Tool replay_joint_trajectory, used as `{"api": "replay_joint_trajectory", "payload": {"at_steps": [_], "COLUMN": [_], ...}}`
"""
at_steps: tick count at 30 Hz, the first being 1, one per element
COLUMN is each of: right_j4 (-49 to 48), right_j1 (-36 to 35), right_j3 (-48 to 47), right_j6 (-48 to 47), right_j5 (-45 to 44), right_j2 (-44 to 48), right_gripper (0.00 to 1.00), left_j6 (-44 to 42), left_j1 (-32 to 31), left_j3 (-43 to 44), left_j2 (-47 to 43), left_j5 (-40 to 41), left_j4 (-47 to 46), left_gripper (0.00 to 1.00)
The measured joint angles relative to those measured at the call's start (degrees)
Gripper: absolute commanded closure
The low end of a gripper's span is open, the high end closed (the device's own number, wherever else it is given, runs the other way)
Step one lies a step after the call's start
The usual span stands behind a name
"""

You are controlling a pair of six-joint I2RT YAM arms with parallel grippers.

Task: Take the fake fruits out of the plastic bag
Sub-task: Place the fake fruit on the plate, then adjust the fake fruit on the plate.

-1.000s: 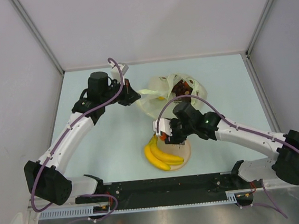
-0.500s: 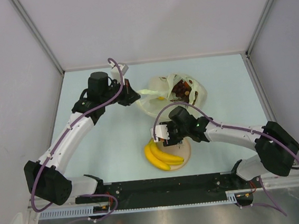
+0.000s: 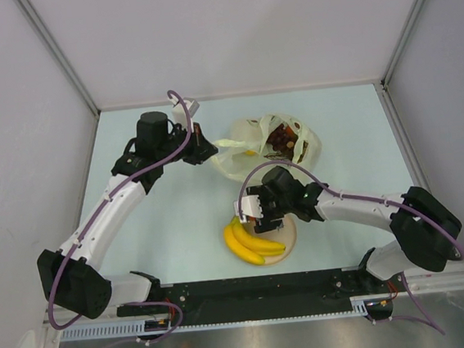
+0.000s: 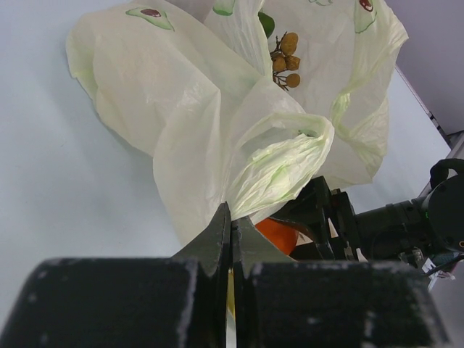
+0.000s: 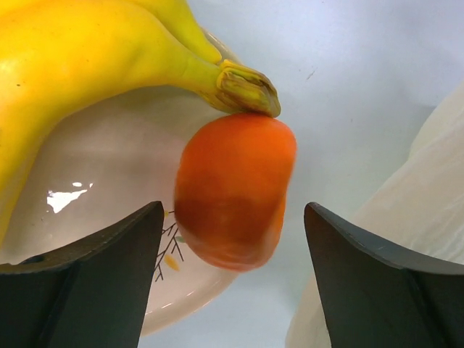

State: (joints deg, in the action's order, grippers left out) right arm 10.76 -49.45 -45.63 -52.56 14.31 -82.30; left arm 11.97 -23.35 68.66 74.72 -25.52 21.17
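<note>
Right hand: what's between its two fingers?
The orange, touching neither side, over the cream plate's rim by the banana stem; the right wrist view shows it.

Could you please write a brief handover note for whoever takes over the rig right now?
Left gripper: shut on a fold of the plastic bag.
Right gripper: jaws open, with the orange between them and touching neither.
Done: the banana bunch rests partly on the plate; the orange is at the plate's rim, by the banana stem.
Left: a bunch of small round brown fruits and a yellow piece show inside the bag. Anything else in there is hidden.
</note>
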Motion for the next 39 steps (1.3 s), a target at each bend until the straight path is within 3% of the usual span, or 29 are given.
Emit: {"api": "replay_joint_trajectory", "payload": {"at_steps": [9,14,18,24,39], "right_j4": [0.2,2.4,4.3,5.4,4.7], "right_j1": [2.0,3.9,4.8,6.2,6.6], "right_j3": [0.7,0.8,0.8,0.8,0.7], "right_j6": [0.7,1.0,1.0,1.5,1.6], "right_j5": [0.8,1.7,2.6,2.9,4.5], "right_j2": [0.7,5.4,8.3,5.0,-0.5], "right_gripper": [0.14,0.13,0.21,0.44,0.50], "left_j6": [0.0,0.0,0.0,0.0,-0.5], "left_j1": [0.0,0.0,0.0,0.0,-0.1], "left_j3": [0.0,0.1,0.2,0.7,1.2], "left_j2": [0.2,0.3,0.3,0.7,1.2], "left_j5": [0.1,0.1,0.1,0.3,1.0], "left_j4": [0.0,0.0,0.0,0.1,0.6], "left_gripper": [1.00,1.00,1.00,1.00,0.99]}}
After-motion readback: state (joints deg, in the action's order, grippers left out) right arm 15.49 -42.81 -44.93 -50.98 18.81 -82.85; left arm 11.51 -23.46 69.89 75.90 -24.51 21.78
